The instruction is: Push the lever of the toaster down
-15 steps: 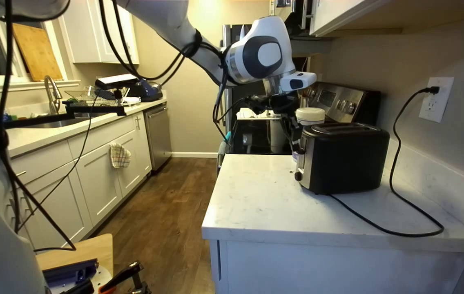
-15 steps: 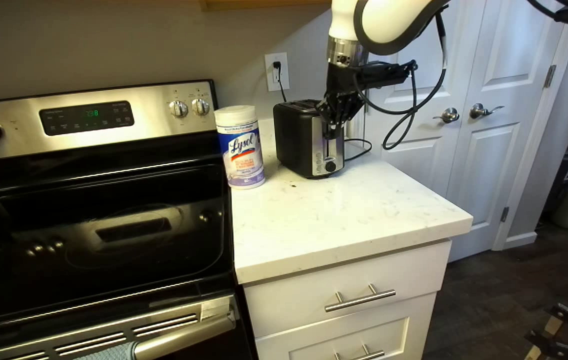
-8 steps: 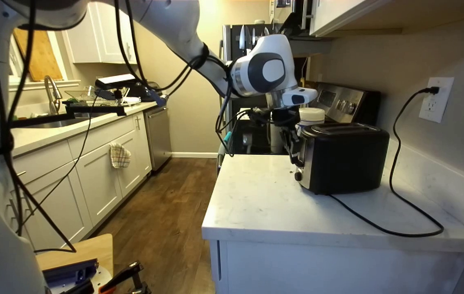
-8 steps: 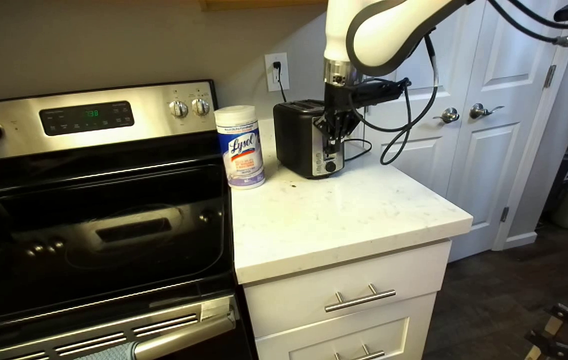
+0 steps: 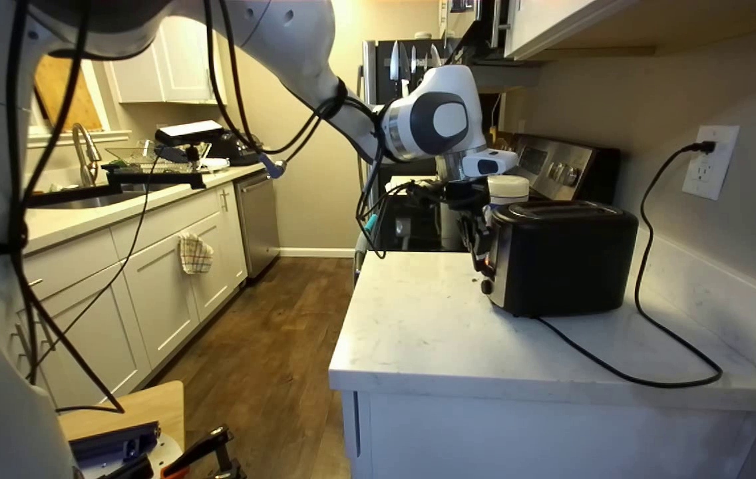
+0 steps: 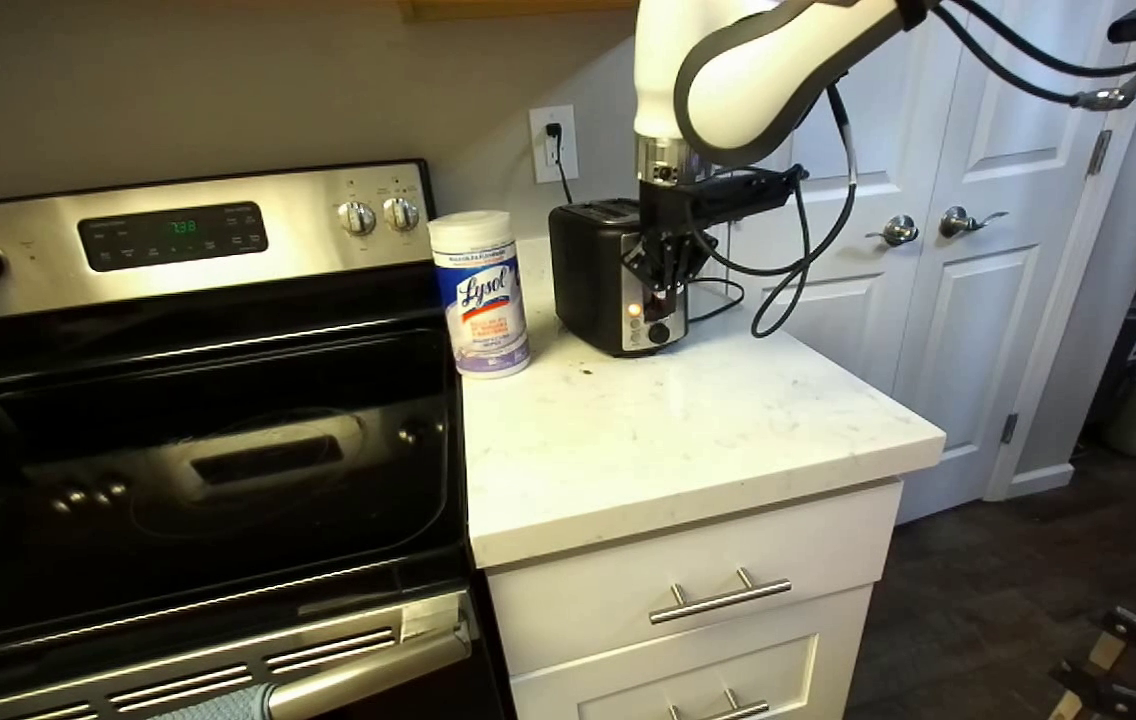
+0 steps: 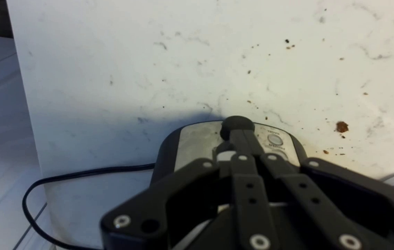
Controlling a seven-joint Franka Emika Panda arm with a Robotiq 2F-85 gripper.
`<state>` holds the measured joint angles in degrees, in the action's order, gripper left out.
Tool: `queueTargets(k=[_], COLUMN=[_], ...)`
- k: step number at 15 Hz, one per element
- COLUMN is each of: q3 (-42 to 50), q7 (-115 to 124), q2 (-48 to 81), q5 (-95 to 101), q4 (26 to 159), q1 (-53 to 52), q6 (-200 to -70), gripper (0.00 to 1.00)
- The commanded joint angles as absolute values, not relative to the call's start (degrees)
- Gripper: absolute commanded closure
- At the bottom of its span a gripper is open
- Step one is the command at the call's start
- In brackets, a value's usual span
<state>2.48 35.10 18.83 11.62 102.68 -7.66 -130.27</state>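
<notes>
The fingers are drawn together, nothing between them, tips at the lever, mostly hidden and seemingly low, just above the dial; contact I cannot confirm. An orange light glows on the toaster, so the push looks done; what is left is likely lifting clear, with the lever staying latched. The toaster stands near the back edge of the counter, with the tub beyond, at the edge by the stove.

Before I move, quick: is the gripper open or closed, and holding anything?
Gripper: closed, nothing visible in its grip, close up against the toaster.
</notes>
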Motion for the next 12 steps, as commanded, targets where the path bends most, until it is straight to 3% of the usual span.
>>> queueTargets(k=[1,6,12], q3=[3.62,2.24,-1.49], q7=[35.79,30.93,17.18], q2=[17.43,9.53,4.95], q5=[15.75,14.45,1.9], q4=[103.56,106.88,106.67], q1=[-8.67,-7.6,-6.44], q6=[-133.77,-135.93,-125.12], gripper=[1.0,1.0,1.0])
